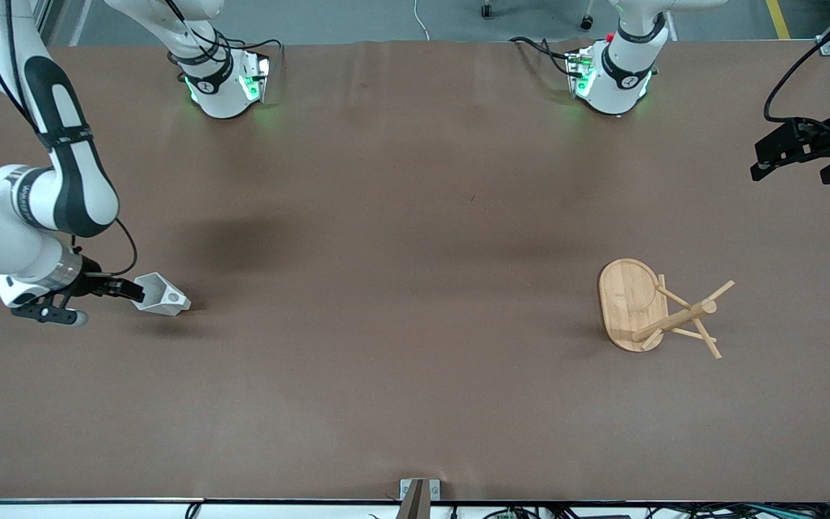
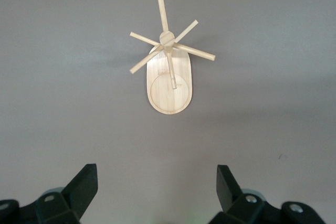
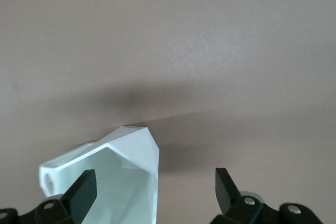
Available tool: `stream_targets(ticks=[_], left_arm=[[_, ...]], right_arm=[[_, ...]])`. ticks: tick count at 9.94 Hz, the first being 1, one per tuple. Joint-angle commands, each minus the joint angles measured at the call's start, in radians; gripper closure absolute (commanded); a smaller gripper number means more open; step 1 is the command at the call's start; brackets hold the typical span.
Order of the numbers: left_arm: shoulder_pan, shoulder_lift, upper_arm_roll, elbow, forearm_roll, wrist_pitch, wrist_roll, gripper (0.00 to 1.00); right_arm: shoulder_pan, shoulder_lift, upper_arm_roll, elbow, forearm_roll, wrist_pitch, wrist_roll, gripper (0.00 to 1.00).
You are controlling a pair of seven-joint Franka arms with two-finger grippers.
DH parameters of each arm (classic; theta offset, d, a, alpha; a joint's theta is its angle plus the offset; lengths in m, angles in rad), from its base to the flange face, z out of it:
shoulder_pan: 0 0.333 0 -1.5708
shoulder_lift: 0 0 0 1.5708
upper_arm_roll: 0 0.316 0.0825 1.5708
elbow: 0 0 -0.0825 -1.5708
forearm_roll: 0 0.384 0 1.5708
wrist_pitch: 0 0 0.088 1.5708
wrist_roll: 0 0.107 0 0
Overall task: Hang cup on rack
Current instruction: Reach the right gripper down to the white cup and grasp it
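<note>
bamboo rack stands bare — white cup, nothing inside, at spread right gripper; left gripper waits, fingers spread.

Brown table; grey floor above.

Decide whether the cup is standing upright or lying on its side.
On its side. The cup lies on the table with its mouth facing sideways toward the open right gripper, its narrow base pointing away.
</note>
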Motion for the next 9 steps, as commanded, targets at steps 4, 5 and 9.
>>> stream_targets(ticks=[4, 5, 9], left_arm=[[0.004, 0.011, -0.007, -0.021, 0.017, 0.027, 0.009, 0.0], [0.001, 0.008, -0.007, -0.024, 0.014, 0.033, 0.003, 0.0], [0.004, 0.01, -0.007, -0.03, 0.014, 0.03, -0.009, 0.0]], right_arm=[[-0.003, 0.027, 0.007, -0.06, -0.003, 0.1, -0.066, 0.42], [-0.003, 0.027, 0.007, -0.059, -0.003, 0.1, -0.066, 0.5], [-0.005, 0.027, 0.007, -0.049, 0.0, 0.1, -0.058, 0.99]])
